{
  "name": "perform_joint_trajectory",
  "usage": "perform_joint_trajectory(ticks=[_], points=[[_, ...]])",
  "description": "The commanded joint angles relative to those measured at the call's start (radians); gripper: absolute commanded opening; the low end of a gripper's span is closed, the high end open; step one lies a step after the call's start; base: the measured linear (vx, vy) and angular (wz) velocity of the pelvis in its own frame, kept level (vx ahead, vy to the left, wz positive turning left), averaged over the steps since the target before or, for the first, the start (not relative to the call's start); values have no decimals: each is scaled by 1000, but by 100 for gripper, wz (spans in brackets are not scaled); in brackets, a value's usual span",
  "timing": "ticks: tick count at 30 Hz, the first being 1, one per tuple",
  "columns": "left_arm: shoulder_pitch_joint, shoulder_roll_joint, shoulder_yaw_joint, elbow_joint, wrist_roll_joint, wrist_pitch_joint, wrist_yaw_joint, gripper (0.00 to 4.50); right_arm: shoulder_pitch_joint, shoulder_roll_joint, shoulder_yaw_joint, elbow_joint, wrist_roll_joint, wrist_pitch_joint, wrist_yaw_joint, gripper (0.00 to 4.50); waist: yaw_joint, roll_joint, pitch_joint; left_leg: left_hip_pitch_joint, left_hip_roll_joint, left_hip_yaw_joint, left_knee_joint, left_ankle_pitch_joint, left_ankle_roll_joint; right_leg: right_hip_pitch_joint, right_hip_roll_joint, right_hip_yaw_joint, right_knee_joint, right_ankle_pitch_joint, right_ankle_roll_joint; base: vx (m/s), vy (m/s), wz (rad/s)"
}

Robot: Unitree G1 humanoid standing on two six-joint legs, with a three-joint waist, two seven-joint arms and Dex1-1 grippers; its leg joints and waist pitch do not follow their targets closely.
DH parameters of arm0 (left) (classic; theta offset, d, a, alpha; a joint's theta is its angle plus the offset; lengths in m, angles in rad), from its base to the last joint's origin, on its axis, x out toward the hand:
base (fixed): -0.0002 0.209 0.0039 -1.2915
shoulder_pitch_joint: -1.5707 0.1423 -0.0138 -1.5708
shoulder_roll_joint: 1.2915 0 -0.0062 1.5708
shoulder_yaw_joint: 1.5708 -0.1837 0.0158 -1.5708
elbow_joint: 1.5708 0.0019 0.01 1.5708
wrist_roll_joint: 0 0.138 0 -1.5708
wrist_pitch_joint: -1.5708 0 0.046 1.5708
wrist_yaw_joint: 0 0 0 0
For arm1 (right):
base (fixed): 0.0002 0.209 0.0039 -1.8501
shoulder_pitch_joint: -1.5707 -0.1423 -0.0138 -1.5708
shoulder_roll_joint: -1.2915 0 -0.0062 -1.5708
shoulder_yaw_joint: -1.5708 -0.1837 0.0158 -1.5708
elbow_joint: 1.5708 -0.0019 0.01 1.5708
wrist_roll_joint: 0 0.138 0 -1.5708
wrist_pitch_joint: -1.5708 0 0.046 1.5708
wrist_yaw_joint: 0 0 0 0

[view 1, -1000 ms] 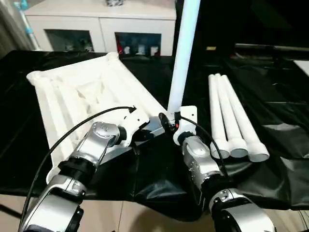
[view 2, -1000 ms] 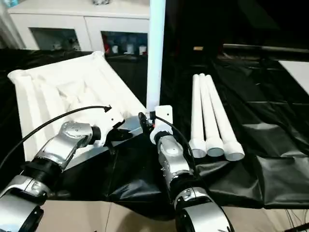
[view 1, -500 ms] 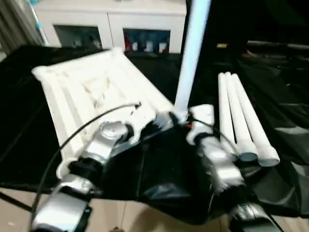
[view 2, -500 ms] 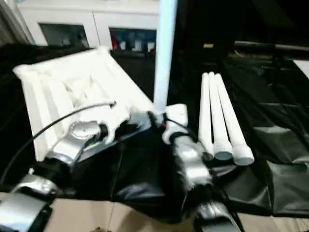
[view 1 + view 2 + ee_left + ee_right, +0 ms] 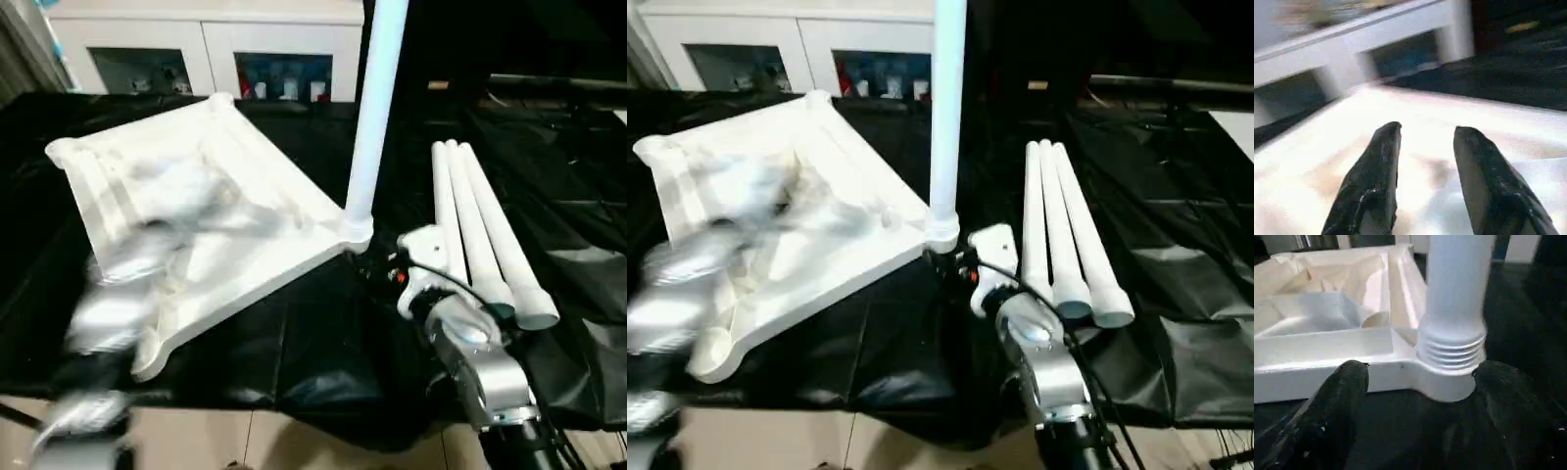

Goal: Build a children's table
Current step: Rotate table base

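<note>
The children's table is one leg along: its tabletop [image 5: 211, 211] lies upside down on the black-covered surface [image 5: 323, 343], and one leg [image 5: 370, 117] stands upright in the right corner socket [image 5: 1447, 377], threads showing just above the socket rim. Nearest the robot, the right claw [image 5: 1418, 377] is spread wide, empty, just short of that socket, one finger [image 5: 1339, 396] on each side. The left claw [image 5: 1422, 166] hangs over the tabletop's underside, its fingers [image 5: 1376, 171] parted and gripping nothing; in the head views that arm is a blur. Further right, three spare legs [image 5: 480, 235] lie side by side, touching one another. Behind stands a white cabinet [image 5: 206, 44].

The visible threads suggest the standing leg may not be screwed fully home, so check that first. For the next leg, grip near the threaded end, steady the tabletop with the other claw, and start the thread straight to avoid crossing it.
</note>
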State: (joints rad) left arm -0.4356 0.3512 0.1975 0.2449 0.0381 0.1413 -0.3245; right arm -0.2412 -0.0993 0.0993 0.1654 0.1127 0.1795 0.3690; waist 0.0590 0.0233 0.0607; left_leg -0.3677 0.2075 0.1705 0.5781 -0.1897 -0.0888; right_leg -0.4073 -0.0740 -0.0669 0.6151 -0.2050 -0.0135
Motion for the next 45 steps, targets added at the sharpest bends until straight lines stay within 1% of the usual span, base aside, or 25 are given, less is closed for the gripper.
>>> perform_joint_trajectory(ticks=[1, 2, 4, 5, 6, 7, 8, 9, 11, 14, 19, 23, 25, 26, 27, 30, 34, 35, 37, 38, 39, 41, 42, 43, 45], points=[[20, 18, 58, -57, 46, 32, 68, 212, -10, 5, 18, -8, -6, 28, -3, 387, 3, 11, -68, 6, 19, -4, -59, -124, 33, 63, -49, 44, -59, 13, -215, 0, 0, 0], [68, 40, 120, -108, 93, 67, 122, 224, -23, 6, 41, 15, -23, 52, 5, 387, 3, 12, -69, 6, 21, -6, -59, -127, 31, 63, -50, 43, -58, 11, -214, 0, 0, 0], [83, 46, 135, -123, 102, 82, 135, 235, -27, 6, 48, 23, -27, 60, 8, 387, 0, 11, -69, 4, 18, -5, -58, -118, 32, 63, -48, 42, -57, 19, -212, 0, 0, 0], [111, 56, 159, -153, 115, 115, 156, 244, -36, 5, 63, 37, -35, 76, 14, 387, 3, 12, -68, 5, 18, -5, -58, -122, 30, 60, -50, 44, -57, 9, -214, 0, 0, 0], [179, 89, 166, -203, 147, 199, 186, 256, -58, 14, 83, 75, -48, 101, 17, 387, 3, 10, -69, 6, 18, -5, -58, -126, 27, 60, -51, 44, -55, 2, -215, 0, 0, 0], [183, 90, 166, -203, 147, 204, 185, 256, -59, 15, 83, 79, -49, 101, 16, 387, 4, 13, -68, 6, 18, -6, -58, -130, 27, 58, -51, 43, -55, -7, -216, 0, 0, 0], [209, 96, 164, -204, 147, 241, 185, 264, -73, 22, 88, 107, -53, 108, 15, 387, 3, 10, -66, 5, 17, -3, -59, -136, 28, 57, -49, 44, -59, -18, -213, 0, 0, 0], [241, 96, 162, -213, 142, 295, 185, 264, -92, 31, 96, 147, -66, 109, 12, 387, 3, 14, -66, 8, 16, -3, -59, -145, 25, 53, -48, 45, -59, -34, -215, 0, 0, 0], [262, 91, 157, -216, 142, 334, 179, 264, -114, 39, 108, 192, -83, 91, 8, 387, 10, 19, -67, 10, 17, -4, -58, -156, 15, 49, -50, 45, -59, -39, -222, 0, 0, 0], [287, 81, 149, -215, 141, 390, 152, 264, -152, 53, 124, 261, -100, 65, 4, 387, 13, 19, -67, 8, 17, -6, -60, -167, 8, 50, -50, 45, -58, -28, -223, 0, 0, 0], [341, 121, 87, -231, 108, 481, 47, 264, -239, 80, 127, 395, -114, 15, -1, 387, 15, 20, -67, 10, 16, -7, -60, -199, 0, 48, -53, 46, -58, -52, -226, 0, 0, 0], [386, 167, 0, -298, 58, 563, -86, 264, -294, 91, 119, 479, -121, -18, 3, 387, 18, 21, -70, 10, 17, -7, -59, -182, 2, 50, -54, 46, -53, -18, -238, 0, 0, 0], [439, 215, -79, -372, 40, 592, -192, 264, -318, 92, 115, 528, -123, -42, 5, 387, 19, 18, -70, 10, 18, -7, -59, -179, 7, 51, -55, 45, -52, -15, -242, 0, 0, 0], [460, 231, -107, -401, 26, 609, -231, 264, -326, 91, 114, 548, -126, -52, 5, 387, 14, 17, -67, 6, 17, -7, -61, -183, 12, 52, -53, 45, -52, -29, -242, 0, 0, 0], [479, 248, -134, -428, 13, 614, -270, 264, -333, 90, 114, 563, -127, -59, 5, 387, 15, 13, -68, 9, 17, -5, -60, -188, 13, 50, -54, 46, -54, -37, -244, 0, 0, 0], [508, 277, -190, -490, -21, 637, -343, 264, -361, 92, 107, 626, -127, -100, 13, 387, 16, 18, -66, 14, 18, -3, -61, -203, 10, 46, -53, 47, -55, -67, -246, 0, 0, 0], [501, 260, -224, -502, -39, 628, -359, 264, -374, 94, 104, 653, -126, -119, 25, 387, 16, 16, -65, 12, 17, -2, -61, -210, 1, 48, -52, 48, -55, -81, -234, 0, 0, 0], [481, 243, -250, -485, -29, 615, -354, 264, -382, 96, 104, 666, -123, -133, 36, 387, 16, 8, -65, 11, 16, -1, -60, -209, 3, 49, -51, 49, -57, -87, -228, 0, 0, 0], [450, 218, -274, -456, -15, 590, -341, 264, -383, 96, 108, 663, -123, -140, 46, 387, 18, 11, -64, 12, 15, -1, -60, -213, 4, 48, -51, 50, -58, -108, -224, 0, 0, 0], [430, 203, -287, -440, -11, 585, -334, 264, -385, 95, 109, 665, -125, -147, 52, 387, 20, 11, -64, 13, 15, 0, -59, -222, 2, 47, -53, 50, -61, -129, -217, 0, 0, 0], [410, 189, -301, -420, -4, 571, -328, 264, -382, 93, 111, 656, -128, -149, 56, 387, 21, 5, -64, 14, 15, 0, -59, -222, 1, 47, -53, 51, -62, -135, -214, 0, 0, 0], [381, 170, -324, -396, 1, 560, -321, 264, -380, 88, 112, 648, -132, -155, 63, 387, 24, 7, -64, 15, 15, 0, -60, -233, -2, 44, -53, 51, -64, -165, -204, 0, 0, 0], [366, 159, -335, -384, 4, 555, -318, 264, -376, 84, 113, 637, -133, -153, 66, 387, 23, 3, -63, 15, 15, 0, -60, -237, -1, 45, -53, 51, -66, -178, -199, 0, 0, 0], [340, 138, -350, -355, 13, 534, -305, 264, -367, 74, 112, 609, -138, -142, 59, 387, 25, 6, -64, 15, 15, -1, -60, -240, -3, 44, -54, 52, -67, -196, -193, 0, 0, 0], [303, 105, -366, -311, 23, 510, -284, 264, -354, 55, 107, 565, -147, -119, 35, 387, 30, 7, -64, 24, 14, 2, -58, -250, -8, 37, -52, 52, -73, -219, -178, 0, 0, 0]])
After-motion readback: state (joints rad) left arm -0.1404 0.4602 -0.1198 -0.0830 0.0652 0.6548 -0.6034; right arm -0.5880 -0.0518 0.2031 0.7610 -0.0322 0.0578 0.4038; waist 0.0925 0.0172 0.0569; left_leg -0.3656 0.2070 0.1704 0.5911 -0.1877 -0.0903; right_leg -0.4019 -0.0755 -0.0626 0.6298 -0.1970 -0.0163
